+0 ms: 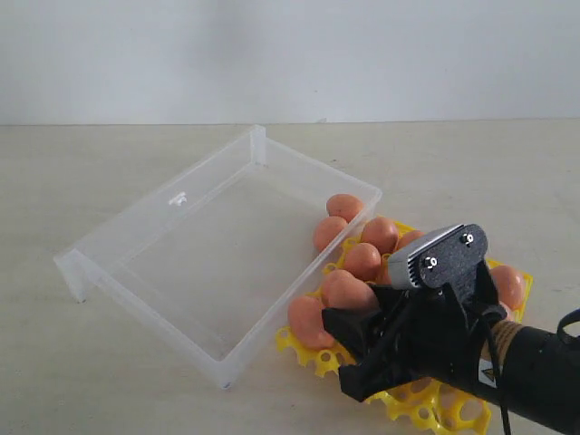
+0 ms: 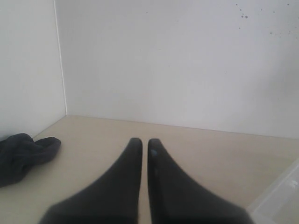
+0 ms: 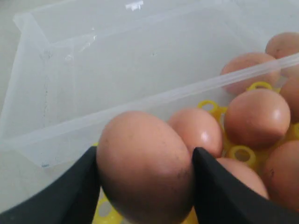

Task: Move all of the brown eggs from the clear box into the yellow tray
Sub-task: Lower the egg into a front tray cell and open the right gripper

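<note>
Most of the job looks done. The box (image 1: 172, 245) lies on the counter (image 1: 91, 381) left of centre, and its floor is bare except at the far right corner. Two eggs (image 1: 344, 207) sit there side by side against the right wall, so these are still to be moved.

The tray (image 1: 453, 415) lies just right of the box, close against that wall. It already carries several eggs. One cluster (image 1: 379, 234) fills the far cups, one egg (image 1: 308, 322) sits in the near left corner, and another (image 1: 507, 285) shows at the right edge. The right arm covers the middle and near part of the tray, so I cannot tell how many eggs are seated or which cups are free.

The right fingers (image 3: 70, 191) are spread wide around the held egg (image 3: 145, 168), one pad on each flank. They carry it over the near left part of the tray, beside the corner egg. It looks clear of the cups, though the pictures do not settle that. I judge this step to be a placement, with the egg not yet let go.

The left fingers (image 2: 126, 177) are nearly together and hold nothing. They sit over open counter near a dark cloth (image 2: 23, 154), with only a corner of the box in their view.

What is left, then, is to seat this egg and fetch the two from the box corner.
</note>
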`<state>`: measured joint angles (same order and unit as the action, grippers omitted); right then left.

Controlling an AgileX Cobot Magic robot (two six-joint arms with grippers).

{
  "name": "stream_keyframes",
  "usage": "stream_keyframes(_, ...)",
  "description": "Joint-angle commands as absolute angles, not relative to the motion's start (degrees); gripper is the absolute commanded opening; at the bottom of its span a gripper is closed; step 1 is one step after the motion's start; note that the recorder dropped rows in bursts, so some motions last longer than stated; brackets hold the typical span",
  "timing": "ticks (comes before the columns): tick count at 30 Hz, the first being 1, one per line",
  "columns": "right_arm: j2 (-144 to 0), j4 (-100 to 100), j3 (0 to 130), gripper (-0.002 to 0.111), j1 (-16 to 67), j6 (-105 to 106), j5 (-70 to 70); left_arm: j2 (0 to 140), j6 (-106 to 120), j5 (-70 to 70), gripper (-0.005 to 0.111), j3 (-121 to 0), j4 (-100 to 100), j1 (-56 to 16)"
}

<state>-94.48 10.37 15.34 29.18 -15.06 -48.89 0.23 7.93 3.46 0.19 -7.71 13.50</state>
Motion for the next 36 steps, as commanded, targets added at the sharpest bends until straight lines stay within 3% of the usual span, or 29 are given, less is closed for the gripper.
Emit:
stream_keyframes(1,-98.67,10.96,15.02,0.0,29.26,-15.1,-52.44,0.0,8.07,2.95,0.004,0.0,-7.7,13.45)
stream_keyframes(36,-101.77,16.17,15.02,0.0,29.26,-14.23,-52.9,0.0,8.07,3.0,0.004,0.0,-7.7,13.45)
